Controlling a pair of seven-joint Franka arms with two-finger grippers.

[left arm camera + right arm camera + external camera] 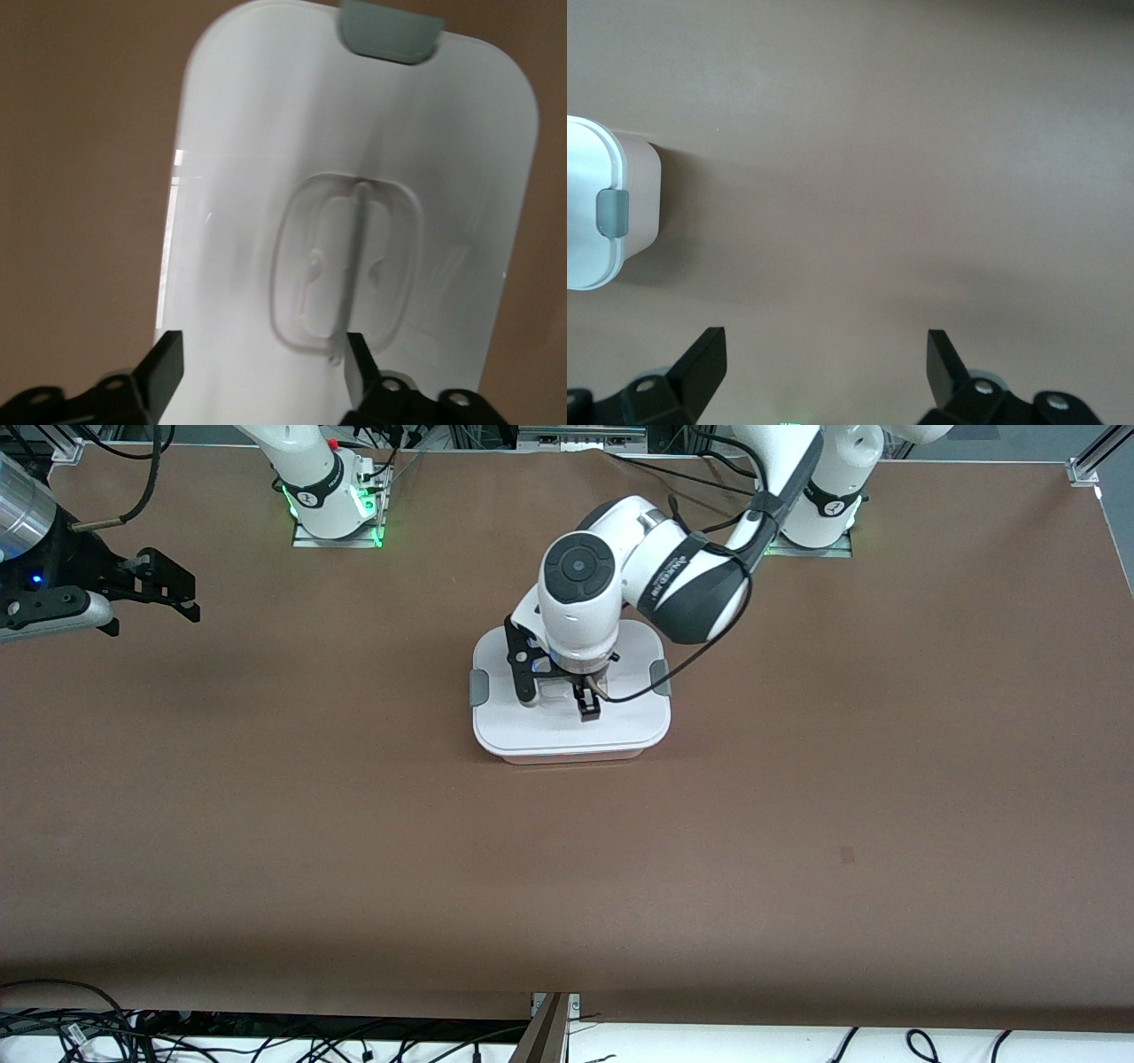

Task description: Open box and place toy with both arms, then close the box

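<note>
The box [620, 726] stands in the middle of the table with its white lid on and a grey clip [659, 677] at each end. My left gripper [558, 695] is open just over the lid. In the left wrist view its fingers [164, 367] straddle bare lid, one beside the clear recessed handle [350, 261], and hold nothing. My right gripper [168, 589] is open and empty, up in the air over the right arm's end of the table. Its wrist view shows the box's end [642, 190] with a clip [613, 213]. The toy is not in view.
The brown table [567, 886] carries nothing else that shows. Both arm bases [328, 505] stand along the table edge farthest from the front camera. Cables hang below the table's edge nearest that camera.
</note>
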